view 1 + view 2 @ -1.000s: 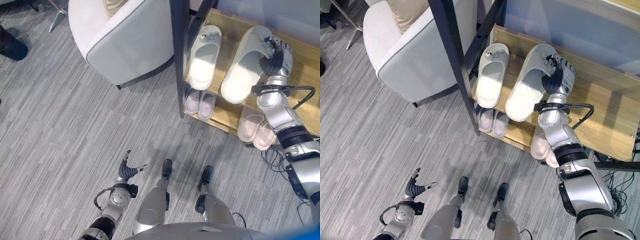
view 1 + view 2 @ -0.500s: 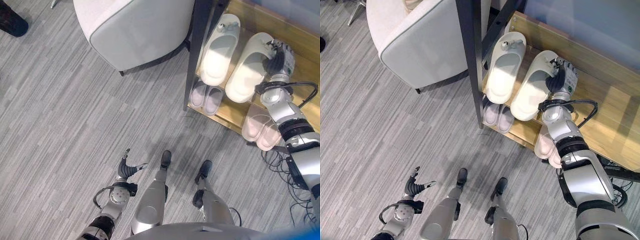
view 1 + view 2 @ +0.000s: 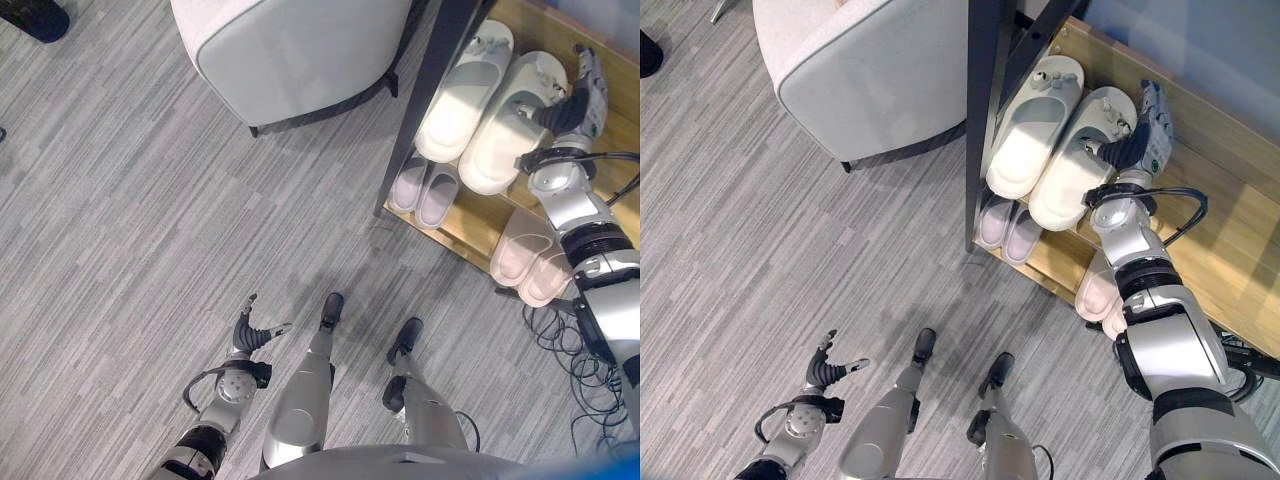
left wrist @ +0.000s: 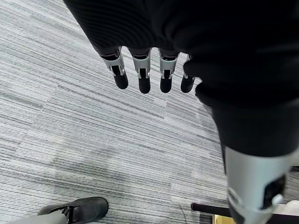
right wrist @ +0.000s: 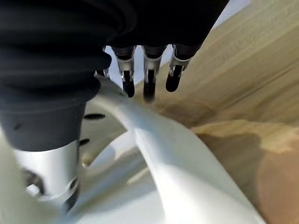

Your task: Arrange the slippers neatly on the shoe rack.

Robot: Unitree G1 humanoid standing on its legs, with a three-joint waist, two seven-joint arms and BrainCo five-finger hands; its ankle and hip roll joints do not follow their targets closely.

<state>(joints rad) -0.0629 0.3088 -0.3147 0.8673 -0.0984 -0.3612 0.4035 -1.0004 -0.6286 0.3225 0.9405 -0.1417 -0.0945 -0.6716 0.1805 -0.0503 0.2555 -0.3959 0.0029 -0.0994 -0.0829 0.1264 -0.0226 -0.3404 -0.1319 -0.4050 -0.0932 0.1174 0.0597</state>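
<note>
While beside its mate (image 3: 462,93), the right slipper (image 3: 515,125) under the right hand's (image 3: 1145,135) straightened, unclasped fingers (image 5: 148,84).

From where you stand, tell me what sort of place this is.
Probably a home entryway or living area: a wooden shoe rack holding pale slippers, a white upholstered armchair beside it, and grey wood-look flooring.

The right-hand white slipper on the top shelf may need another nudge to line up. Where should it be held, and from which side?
Take the white slipper by its strap at the toe end, coming from its outer right side. The left slipper lies close on the other side, while bare shelf lies open beside the right hand.
</note>
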